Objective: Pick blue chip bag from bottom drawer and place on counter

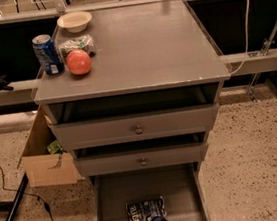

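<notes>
The blue chip bag (146, 214) lies crumpled on the floor of the pulled-out bottom drawer (115, 206), near its front and a little left of the middle. The counter (145, 46) is the grey top of the cabinet above it, with a worn pale front edge. My gripper is not in view in the camera view, and no part of the arm shows.
On the counter's back left stand a blue soda can (48, 54), a green-and-white packet (77, 43), a red-orange round fruit (78, 62) and a pale bowl (74, 21). Two upper drawers (138, 129) with round knobs stand ajar. A cardboard box (43, 154) and cables lie on the floor at left.
</notes>
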`<state>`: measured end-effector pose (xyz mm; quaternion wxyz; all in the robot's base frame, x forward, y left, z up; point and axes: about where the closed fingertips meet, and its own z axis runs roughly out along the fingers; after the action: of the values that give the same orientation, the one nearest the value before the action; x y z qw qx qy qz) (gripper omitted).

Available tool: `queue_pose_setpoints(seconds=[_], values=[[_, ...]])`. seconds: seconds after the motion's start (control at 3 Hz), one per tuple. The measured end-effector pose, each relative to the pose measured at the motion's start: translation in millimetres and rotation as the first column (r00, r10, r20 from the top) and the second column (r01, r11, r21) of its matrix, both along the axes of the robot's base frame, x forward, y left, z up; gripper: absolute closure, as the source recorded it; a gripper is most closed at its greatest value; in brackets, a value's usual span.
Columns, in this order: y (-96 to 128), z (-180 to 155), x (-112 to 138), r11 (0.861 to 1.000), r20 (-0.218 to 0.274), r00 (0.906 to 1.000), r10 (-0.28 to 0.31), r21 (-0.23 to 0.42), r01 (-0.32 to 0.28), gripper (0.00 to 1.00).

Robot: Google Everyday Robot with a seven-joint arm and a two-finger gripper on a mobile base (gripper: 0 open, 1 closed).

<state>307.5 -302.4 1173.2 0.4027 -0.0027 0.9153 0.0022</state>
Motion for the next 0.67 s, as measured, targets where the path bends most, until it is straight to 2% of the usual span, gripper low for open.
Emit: queue_pose_setpoints(seconds=[0.33,0.67], values=[[0.0,0.0,0.0,1.0,0.0,1.0,0.0,0.0,0.0,0.42],[0.0,0.0,0.0,1.0,0.0,1.0,0.0,0.0,0.0,0.36]])
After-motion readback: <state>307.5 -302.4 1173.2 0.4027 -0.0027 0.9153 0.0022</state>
